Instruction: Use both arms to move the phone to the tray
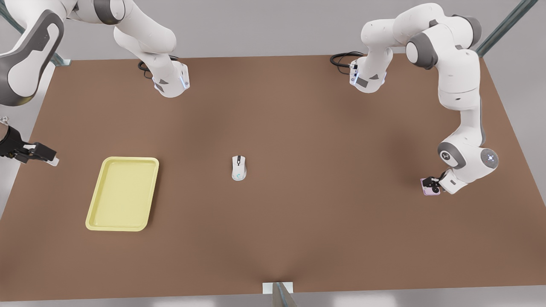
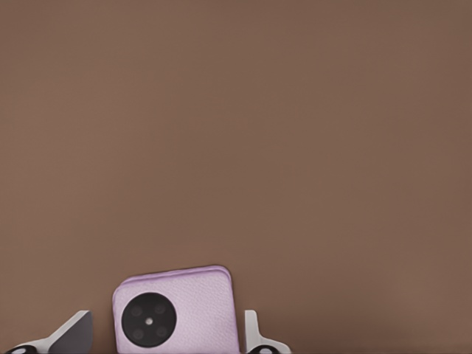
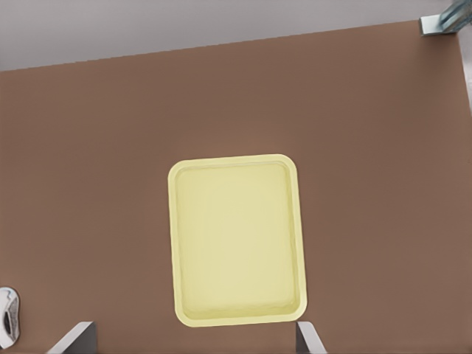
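Observation:
The pale pink-lilac phone [image 1: 427,190] lies flat on the brown table at the front view's right. Its black round circle faces up in the left wrist view [image 2: 192,310]. My left gripper [image 1: 433,184] is down at the phone, open, with one finger [image 2: 74,333] on each side of it [image 2: 169,316] and a gap on one side. The pale yellow tray [image 1: 121,194] lies at the front view's left and holds nothing [image 3: 236,240]. My right gripper [image 1: 47,157] hovers open beyond the tray's left side, high above the table [image 3: 195,326].
A white computer mouse [image 1: 239,167] lies in the middle of the table between tray and phone, also at the right wrist view's edge [image 3: 7,317]. Both arm bases [image 1: 170,83] [image 1: 367,79] with black cables stand at the far edge. A metal post [image 1: 279,292] sits at the near edge.

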Tool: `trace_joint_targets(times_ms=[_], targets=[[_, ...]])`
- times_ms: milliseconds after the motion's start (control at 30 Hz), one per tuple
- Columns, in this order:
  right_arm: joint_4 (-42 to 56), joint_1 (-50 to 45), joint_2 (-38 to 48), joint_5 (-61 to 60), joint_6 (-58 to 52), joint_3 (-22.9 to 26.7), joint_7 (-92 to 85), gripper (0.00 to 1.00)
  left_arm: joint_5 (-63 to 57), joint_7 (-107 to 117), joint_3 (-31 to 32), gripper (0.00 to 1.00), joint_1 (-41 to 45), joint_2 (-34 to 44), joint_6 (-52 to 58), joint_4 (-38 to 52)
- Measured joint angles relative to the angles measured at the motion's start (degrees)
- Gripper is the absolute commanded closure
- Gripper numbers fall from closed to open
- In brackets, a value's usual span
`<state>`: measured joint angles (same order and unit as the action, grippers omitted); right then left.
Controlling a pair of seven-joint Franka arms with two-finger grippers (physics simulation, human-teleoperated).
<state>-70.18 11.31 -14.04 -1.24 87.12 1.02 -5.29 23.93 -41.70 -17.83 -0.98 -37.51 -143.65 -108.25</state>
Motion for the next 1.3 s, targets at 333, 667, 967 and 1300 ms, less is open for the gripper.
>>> trace_joint_targets(times_ms=[333, 667, 967, 1300], targets=[[0.0, 0.0, 0.0, 0.0, 0.0, 0.0, -0.1, 0.0, 0.0, -0.5, 0.0, 0.15, 0.2, -0.9, -0.3, -0.8], [0.0, 0.1, 0.1, 0.0, -0.1, 0.0, -0.1, 0.0, -0.4, -0.4, 0.0, 0.21, 1.4, 0.0, 0.9, -0.8], [0.0, 0.0, 0.1, 0.0, -0.1, 0.0, -0.1, 0.0, -0.9, 2.0, -1.1, 0.21, 10.0, 4.8, 6.4, -0.7], [0.0, 0.0, 0.1, 0.0, -0.1, 0.0, -0.1, 0.0, -0.9, 24.7, -0.1, 0.21, 43.3, 0.8, 16.4, 16.7]])
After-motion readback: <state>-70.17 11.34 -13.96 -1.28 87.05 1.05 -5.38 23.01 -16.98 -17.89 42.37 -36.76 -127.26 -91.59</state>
